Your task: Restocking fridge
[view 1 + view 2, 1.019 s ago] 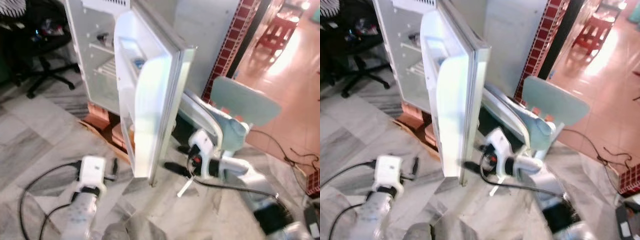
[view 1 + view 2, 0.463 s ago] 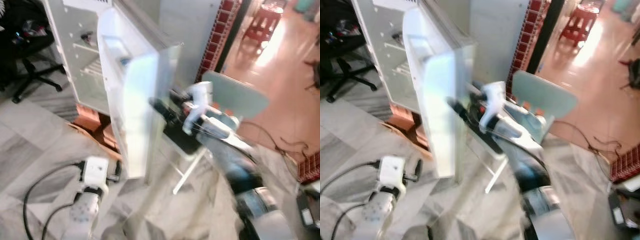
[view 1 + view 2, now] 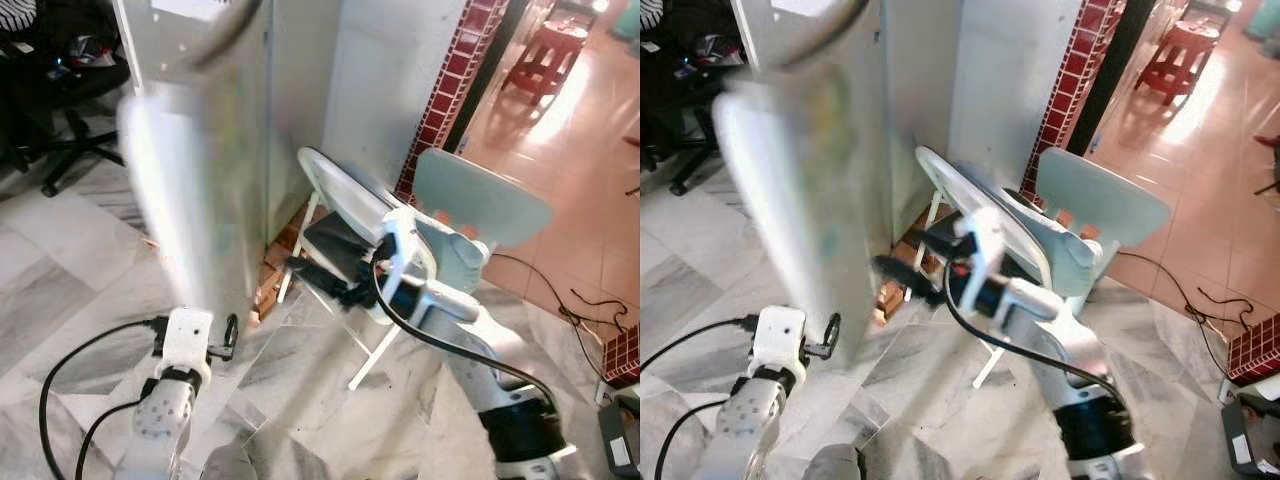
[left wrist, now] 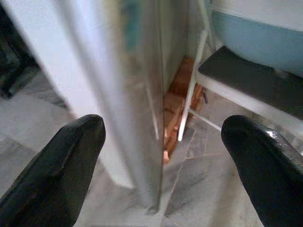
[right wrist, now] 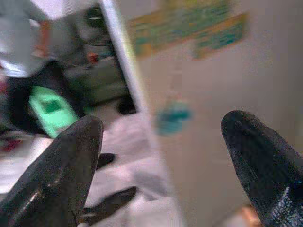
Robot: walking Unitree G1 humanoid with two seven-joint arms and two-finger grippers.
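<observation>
We see a tall white fridge door (image 3: 195,190), smeared by blur, standing before us on the grey marble-tiled floor (image 3: 60,290). Our left gripper (image 3: 228,337) sits low, just beside the door's bottom edge, a black cable looping from its white wrist. Our right gripper (image 3: 300,270) reaches toward the door's lower side, in front of a white folding chair with a pale blue backrest (image 3: 480,205). A red brick-tiled pillar (image 3: 450,95) rises behind.

No text can be read anywhere. At the top of the right wrist view, a blurred yellow, green and blue sticker (image 5: 189,26) sits on the pale grey fridge door (image 5: 227,85); its print is smeared beyond reading. A small teal blotch (image 5: 173,116) below it is equally illegible.
</observation>
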